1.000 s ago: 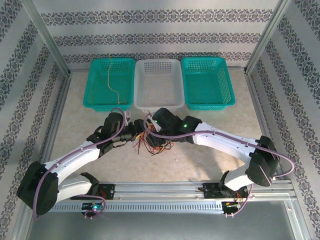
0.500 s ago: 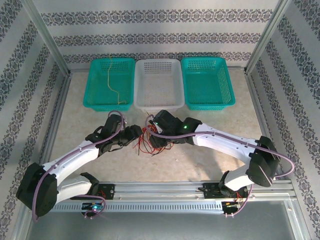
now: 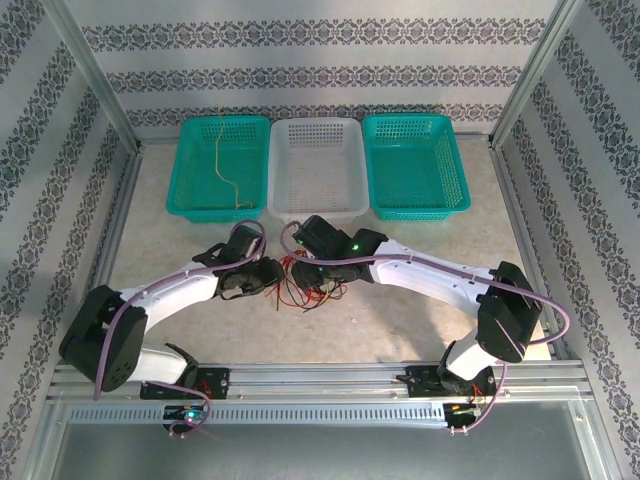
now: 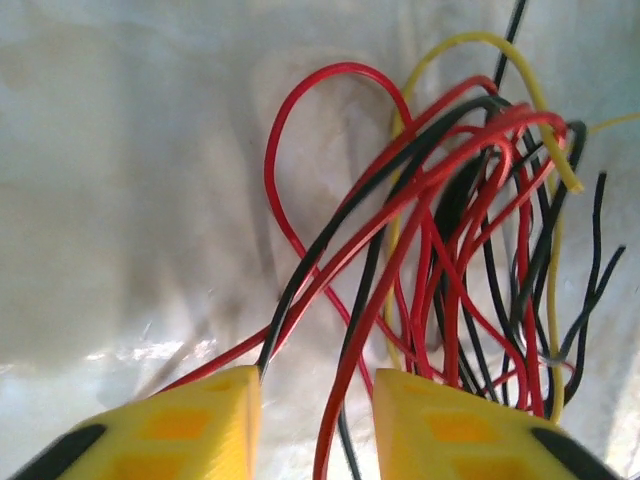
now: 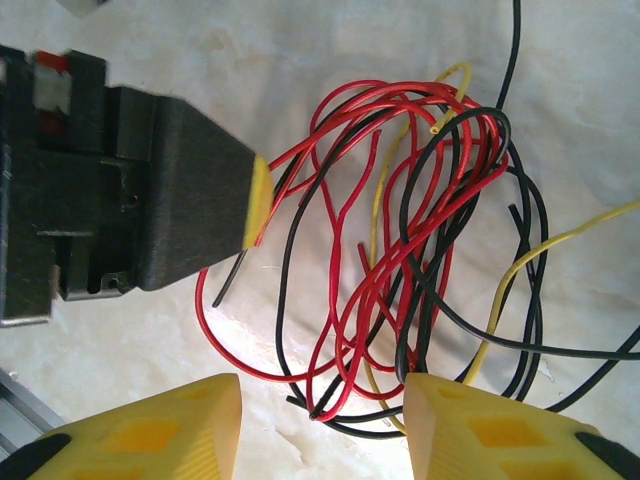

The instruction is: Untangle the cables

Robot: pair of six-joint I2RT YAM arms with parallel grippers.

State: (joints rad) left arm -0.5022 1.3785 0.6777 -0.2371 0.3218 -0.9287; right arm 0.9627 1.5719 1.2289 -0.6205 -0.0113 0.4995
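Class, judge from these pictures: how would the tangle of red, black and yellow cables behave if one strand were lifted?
The cables probably flop: they lie in loose curving loops. Being thin, they are likely light. Crossed over each other, one lifted strand would probably drag its neighbours.

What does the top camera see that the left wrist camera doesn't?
Top camera's extras: a left teal basket, a white basket and a right teal basket in a row. One yellow cable lies in the left teal one. Also the left arm and right arm, both bending toward the middle.

Left wrist camera's extras: a close look at its yellow fingers, with red and black strands running through the gap between them.

Both: the tangled cables, red, black and yellow, on the pale table.
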